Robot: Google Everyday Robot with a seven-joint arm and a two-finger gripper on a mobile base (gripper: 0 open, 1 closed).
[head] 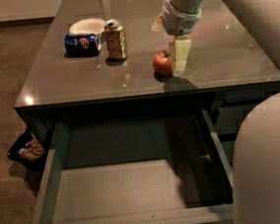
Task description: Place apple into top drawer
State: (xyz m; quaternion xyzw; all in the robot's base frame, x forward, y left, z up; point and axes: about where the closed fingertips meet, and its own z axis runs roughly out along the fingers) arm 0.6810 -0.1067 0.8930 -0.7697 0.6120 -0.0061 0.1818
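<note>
Where the desk (pixel 225 68) fills the upper frame, the drawer (pixel 118 190) stands pulled out below it. Upper right of centre, the gripper (pixel 181 63), open or closed I cannot tell, is above the apple (pixel 161 64) on the desk.

On the grey desk (pixel 68 83) a gold drink can (pixel 115 39) is seen upright, with a blue can (pixel 81 43) laid sideways against a white bowl (pixel 87 26).
</note>
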